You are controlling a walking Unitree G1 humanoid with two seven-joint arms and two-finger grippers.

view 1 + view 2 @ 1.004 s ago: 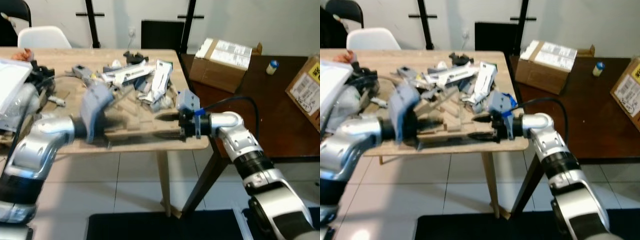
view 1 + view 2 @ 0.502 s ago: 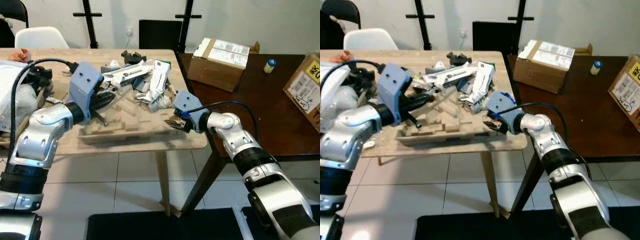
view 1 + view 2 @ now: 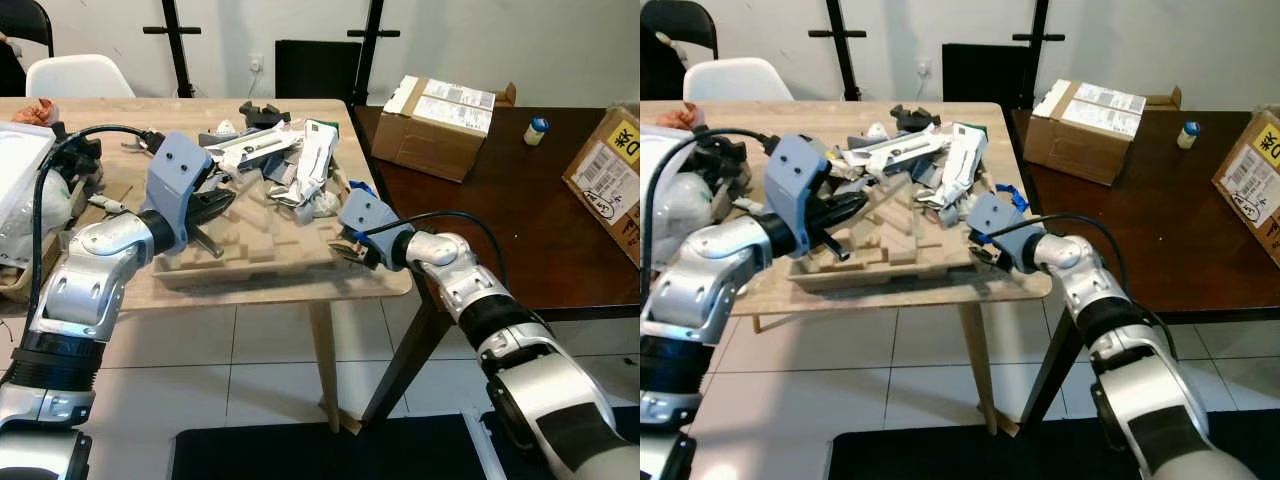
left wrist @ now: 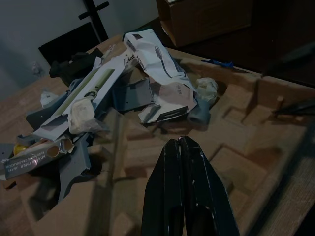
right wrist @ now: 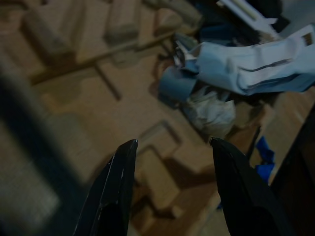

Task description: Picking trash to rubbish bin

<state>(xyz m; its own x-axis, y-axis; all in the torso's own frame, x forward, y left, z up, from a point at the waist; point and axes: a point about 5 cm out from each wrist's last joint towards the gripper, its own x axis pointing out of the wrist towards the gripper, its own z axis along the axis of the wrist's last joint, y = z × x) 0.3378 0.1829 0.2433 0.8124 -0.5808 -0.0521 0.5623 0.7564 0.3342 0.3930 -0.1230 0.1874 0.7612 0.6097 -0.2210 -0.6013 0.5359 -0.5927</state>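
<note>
A heap of trash lies on the wooden table [image 3: 120,290]: a brown moulded pulp tray [image 3: 262,245], a white packet [image 3: 318,160], a long white box [image 3: 250,150], crumpled paper [image 4: 206,87] and a grey tube [image 4: 199,117]. My left gripper [image 4: 179,143] hovers over the tray's left part with its fingers pressed together, holding nothing. At the tray's right end, my right gripper [image 5: 172,142] is open, its fingers spread above the tray's hollows with the crumpled paper and the packet just beyond them.
A dark brown table [image 3: 520,230] adjoins on the right, carrying a cardboard box [image 3: 432,110], a small bottle [image 3: 536,128] and another box [image 3: 610,170]. A white bag [image 3: 20,200] and cables lie at the left. A white chair [image 3: 75,72] stands behind. Tiled floor and a black mat [image 3: 320,455] lie below.
The left gripper has come up from the tray's front edge. The left one now sits higher over the tray's left part, and the right one has stayed at its right end.
</note>
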